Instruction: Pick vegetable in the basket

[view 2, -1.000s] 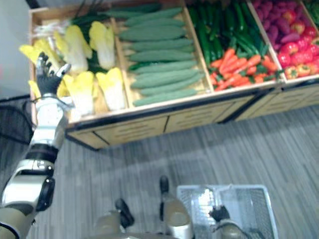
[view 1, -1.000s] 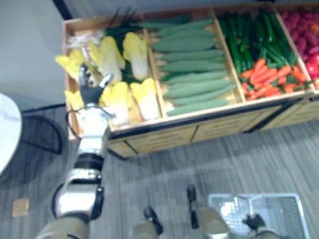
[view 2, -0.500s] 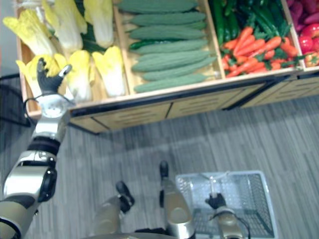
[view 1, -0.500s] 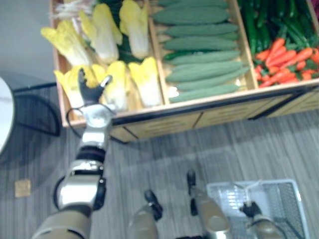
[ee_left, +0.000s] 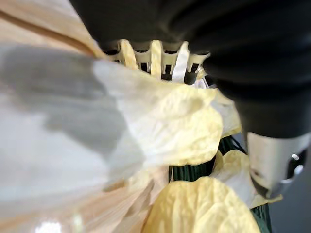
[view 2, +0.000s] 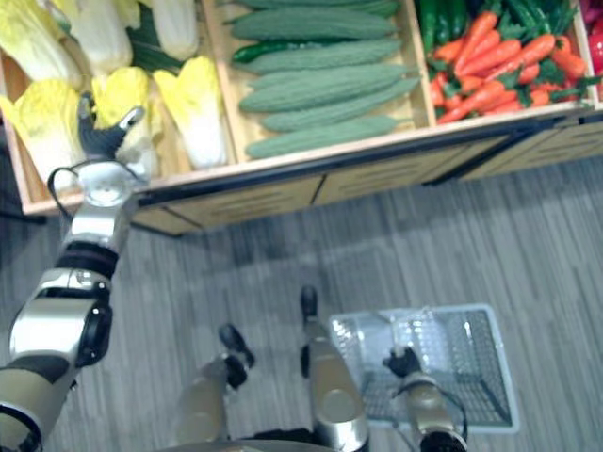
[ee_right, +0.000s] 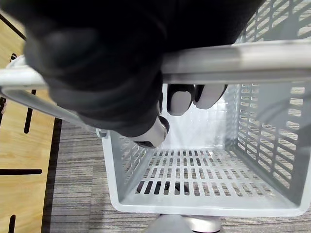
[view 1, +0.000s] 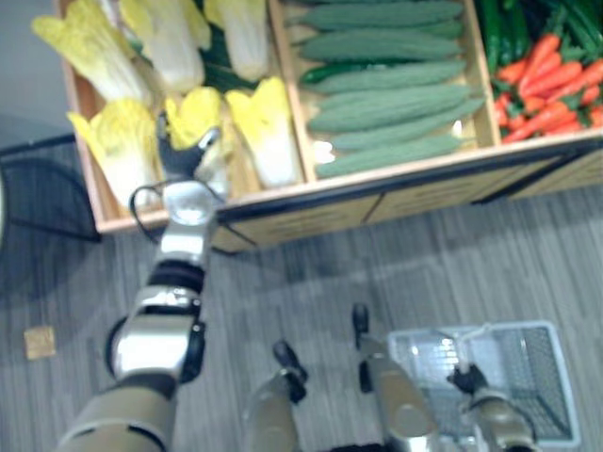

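At stall's [view 1: 330, 202] left end, left hand [view 1: 182, 155]: fingers spread against cabbage [view 1: 195, 105], gripping nothing.
Below stall, right hand [ee_right: 112, 73]: curled round basket [ee_right: 204, 206] handle.

Head eyes overlook one stall [view 1: 311, 215]; wrists apparently close-up.

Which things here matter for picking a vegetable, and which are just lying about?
Job: pale yellow leafy cabbage head at left robot hand; grey slatted plastic basket, handle in right robot hand.
Lying about: long green bumpy gourds; orange carrots; wooden display crate.
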Tool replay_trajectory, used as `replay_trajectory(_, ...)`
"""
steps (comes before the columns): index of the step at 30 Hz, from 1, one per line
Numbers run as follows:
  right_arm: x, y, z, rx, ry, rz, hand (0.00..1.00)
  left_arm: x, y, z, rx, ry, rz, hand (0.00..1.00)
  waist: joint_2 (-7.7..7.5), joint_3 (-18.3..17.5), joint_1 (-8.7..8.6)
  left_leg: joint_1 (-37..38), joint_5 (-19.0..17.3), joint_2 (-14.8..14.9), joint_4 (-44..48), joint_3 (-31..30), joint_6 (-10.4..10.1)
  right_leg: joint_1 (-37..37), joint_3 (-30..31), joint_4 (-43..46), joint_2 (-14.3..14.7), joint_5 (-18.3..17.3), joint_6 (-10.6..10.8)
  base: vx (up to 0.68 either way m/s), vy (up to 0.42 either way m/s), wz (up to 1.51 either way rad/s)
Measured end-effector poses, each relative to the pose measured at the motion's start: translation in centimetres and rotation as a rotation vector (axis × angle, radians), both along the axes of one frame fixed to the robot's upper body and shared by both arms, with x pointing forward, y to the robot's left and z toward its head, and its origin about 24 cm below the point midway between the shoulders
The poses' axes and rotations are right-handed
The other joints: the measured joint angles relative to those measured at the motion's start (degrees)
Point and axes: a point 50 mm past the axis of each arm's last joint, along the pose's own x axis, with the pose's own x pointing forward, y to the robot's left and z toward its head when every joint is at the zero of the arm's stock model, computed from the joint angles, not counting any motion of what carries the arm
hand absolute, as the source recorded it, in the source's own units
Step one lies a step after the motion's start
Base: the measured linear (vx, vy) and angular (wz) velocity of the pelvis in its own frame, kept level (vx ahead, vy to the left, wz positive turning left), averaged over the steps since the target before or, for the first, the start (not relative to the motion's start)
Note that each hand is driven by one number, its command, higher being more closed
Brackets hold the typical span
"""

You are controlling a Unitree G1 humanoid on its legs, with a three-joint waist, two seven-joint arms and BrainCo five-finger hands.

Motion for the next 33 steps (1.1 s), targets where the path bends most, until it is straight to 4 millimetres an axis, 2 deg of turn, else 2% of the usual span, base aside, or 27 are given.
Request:
replay_trajectory(5,0.3,0.0,0.1,-0.002,-0.004,-0.005,1.0,0.3,-0.1,-0.1,0.025,0.049,-0.002,0.0,0.01,0.1,0.05,-0.2,0.1,-0.3,-0.3,0.3,0.2,-0.6,0.6,0.0,-0.2,0.2,0.3,-0.01,0.002,-0.03)
replay_trajectory(6,0.6,0.0,0.2,-0.005,-0.009,0.002,1.0,0.3,0.1,-0.3,0.022,0.07,0.009,1.0,-0.03,0.1,0.01,-0.3,0.3,-0.6,-0.7,0.4,0.3,-0.9,0.8,0.0,-0.4,0.3,0.4,0.0,0.0,0.0)
replay_trajectory(11,1.6,0.3,0.7,-0.015,-0.021,0.037,1.0,0.3,1.1,-1.0,-0.004,0.134,0.08,1.0,-0.39,0.3,-0.08,-0.5,0.3,-0.9,-1.0,0.4,0.4,-1.1,0.8,-0.1,-0.7,0.4,0.5,0.0,0.0,0.01)
replay_trajectory(15,3.3,0.3,1.5,-0.022,-0.051,0.045,1.0,0.2,1.9,-0.1,0.051,0.129,0.131,1.0,-0.49,0.7,-0.1,-1.1,1.2,-1.8,-2.3,0.3,0.8,-2.0,0.7,-0.3,-1.1,0.6,0.7,0.01,-0.002,0.05)
replay_trajectory(20,4.7,0.6,2.3,-0.021,-0.085,0.063,1.0,0.2,1.9,0.2,0.135,0.134,0.174,1.0,-0.5,0.7,-0.17,-0.8,1.7,-2.5,-3.8,0.1,0.8,-2.0,0.4,-0.7,-1.5,0.6,0.8,0.02,0.0,0.04)
replay_trajectory(31,4.8,0.5,2.6,-0.004,-0.098,0.056,1.0,0.3,1.4,0.4,0.198,0.15,0.166,1.0,-0.5,0.7,-0.17,0.9,1.7,-2.8,-4.1,0.2,0.8,-0.5,0.0,-0.4,-1.8,0.6,0.8,0.0,0.0,0.0)
replay_trajectory(33,4.5,0.5,2.6,0.0,-0.107,0.053,1.0,0.3,0.7,0.3,0.209,0.116,0.131,1.0,-0.5,0.7,-0.17,2.0,1.7,-2.7,-4.1,0.4,0.7,0.6,0.1,-0.3,-1.8,0.6,0.8,-0.01,-0.002,-0.02)
